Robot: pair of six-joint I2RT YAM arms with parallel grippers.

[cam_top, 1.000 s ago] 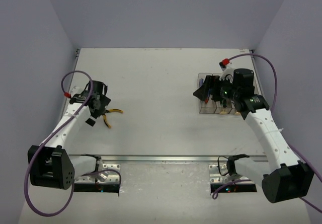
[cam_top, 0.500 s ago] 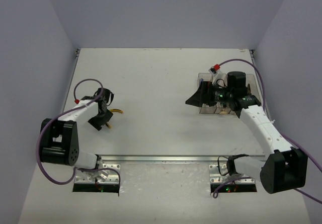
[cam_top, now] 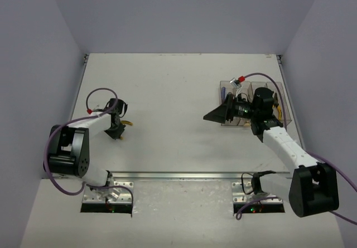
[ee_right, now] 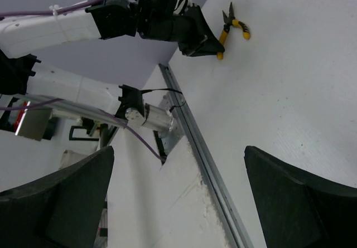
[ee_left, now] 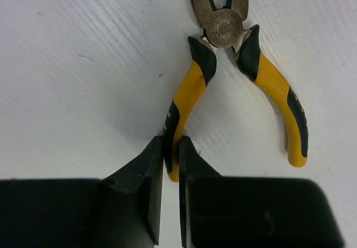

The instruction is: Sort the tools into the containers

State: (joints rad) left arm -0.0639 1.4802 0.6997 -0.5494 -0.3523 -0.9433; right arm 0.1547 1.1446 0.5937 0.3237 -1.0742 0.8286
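Yellow-handled pliers [ee_left: 273, 86] lie flat on the white table, with their grey jaws pointing away from my left wrist camera. My left gripper [ee_left: 171, 147] is shut on the end of the pliers' left handle, and the other handle is free. From above, the left gripper [cam_top: 116, 126] sits low at the table's left with the pliers [cam_top: 127, 124] beside it. The containers [cam_top: 279, 100] stand at the right, partly hidden by my right arm, with a blue-handled tool [cam_top: 223, 97] showing in the leftmost one. My right gripper [cam_top: 215, 116] is open and empty, level and pointing left, just left of the containers.
The right wrist view looks across the table to the left arm [ee_right: 111, 19] and the pliers [ee_right: 234, 25]. A metal rail [cam_top: 184, 175] runs along the table's near edge by the arm bases. Grey walls close in the table on three sides.
My left gripper has closed on the pliers' handle, and its arm has folded in lower. My right gripper has swung from over the containers to their left and tipped level.
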